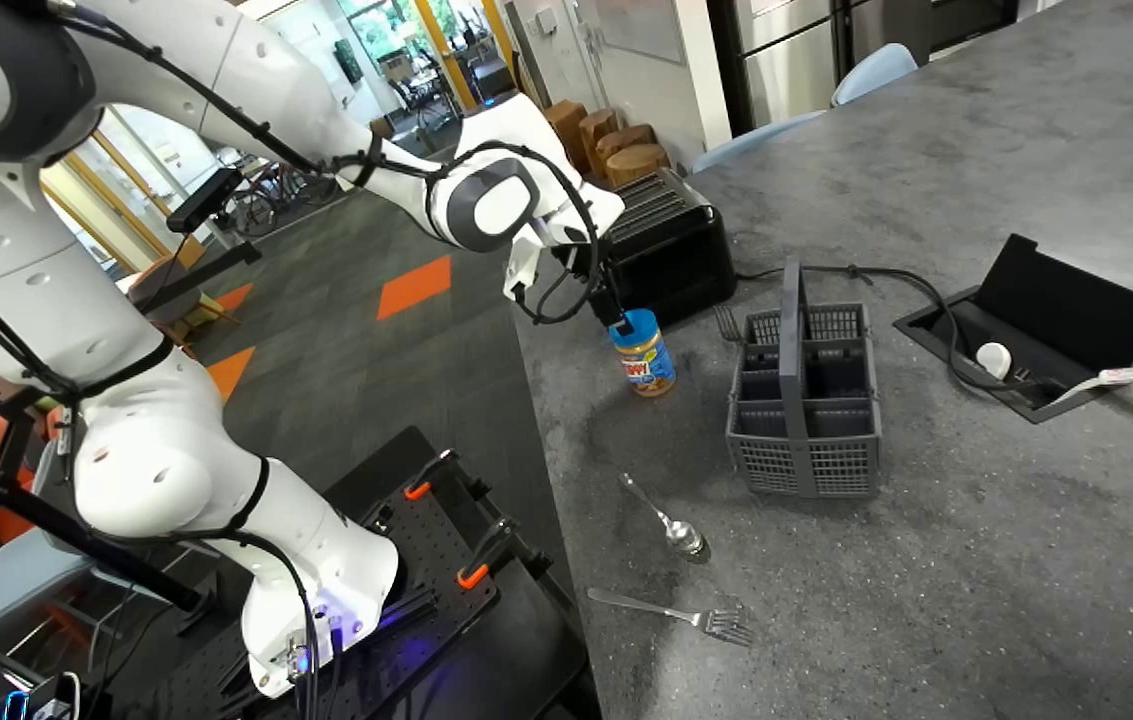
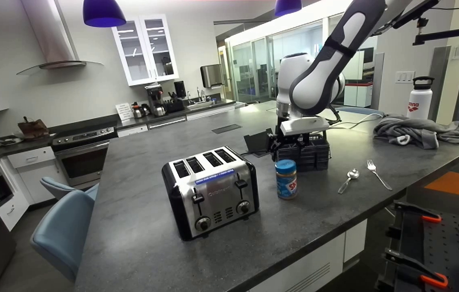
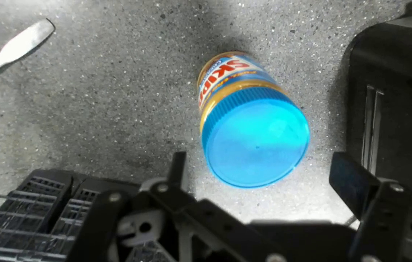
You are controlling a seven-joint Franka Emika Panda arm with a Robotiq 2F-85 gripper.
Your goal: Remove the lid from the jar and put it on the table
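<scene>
Skippy jar [image 2: 287, 185] stands upright on the worktop [image 1: 1026, 560] near the four-slot toaster [image 2: 213, 194], its ribbed blue cap [image 3: 258, 140] on. The tool [image 3: 258, 163] is spread wide, holding nothing, the cap showing between its fingers [image 3: 178, 169] in the wrist view. I'd bring it down squarely around the cap, clear of the toaster, then squeeze and twist gently; the unbraced jar could spin too.

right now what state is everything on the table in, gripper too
Gripper: open
Jar: upright, capped
Lid: on the jar
Toaster: upright, levers appear raised
Cutlery basket: upright
Hatch flap: open
Spoon: lying flat
Fork beside spoon: lying flat
White bottle: upright, capped
Grey cloth: crumpled
</scene>
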